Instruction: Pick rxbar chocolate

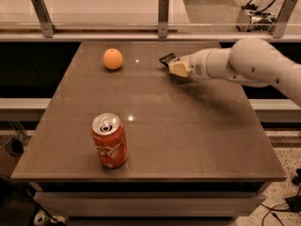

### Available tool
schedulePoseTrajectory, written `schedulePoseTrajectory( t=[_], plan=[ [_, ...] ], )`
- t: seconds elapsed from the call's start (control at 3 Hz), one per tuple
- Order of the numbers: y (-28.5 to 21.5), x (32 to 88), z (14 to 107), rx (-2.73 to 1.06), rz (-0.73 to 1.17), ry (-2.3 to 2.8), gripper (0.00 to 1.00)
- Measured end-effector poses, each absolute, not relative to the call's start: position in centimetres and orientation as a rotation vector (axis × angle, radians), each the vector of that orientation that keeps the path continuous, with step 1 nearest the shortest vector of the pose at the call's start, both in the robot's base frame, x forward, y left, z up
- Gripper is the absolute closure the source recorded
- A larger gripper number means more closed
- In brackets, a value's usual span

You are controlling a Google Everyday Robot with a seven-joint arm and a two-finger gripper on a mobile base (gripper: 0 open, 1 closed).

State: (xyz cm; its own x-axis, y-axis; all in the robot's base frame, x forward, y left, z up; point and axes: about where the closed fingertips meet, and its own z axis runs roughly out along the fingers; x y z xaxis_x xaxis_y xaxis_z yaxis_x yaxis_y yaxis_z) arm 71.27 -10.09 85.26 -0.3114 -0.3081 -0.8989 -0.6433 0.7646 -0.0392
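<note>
The rxbar chocolate [166,59] is a small flat black bar at the back of the brown table [188,126], right of centre. It sits tilted at the tip of my gripper [174,66]. The gripper reaches in from the right on the white arm [244,62], and its tan fingers [179,68] are shut on the bar's near end. The bar looks raised slightly off the table top. The part of the bar between the fingers is hidden.
An orange [113,59] lies at the back left of the table. A red soda can [109,140] stands upright near the front left. A glass rail with metal posts [163,13] runs behind the table's far edge.
</note>
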Motion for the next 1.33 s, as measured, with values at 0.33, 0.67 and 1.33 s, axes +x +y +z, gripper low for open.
schedulePoseTrajectory(
  t=[0.33,0.67,1.33],
  plan=[
    [-9.9,71.4,89.9,-0.814,0.390,1.885,1.00],
    [-9.3,71.4,92.8,-0.897,0.408,1.858,1.00],
    [-8.1,70.9,96.1,-1.040,0.496,1.792,1.00]
  ],
)
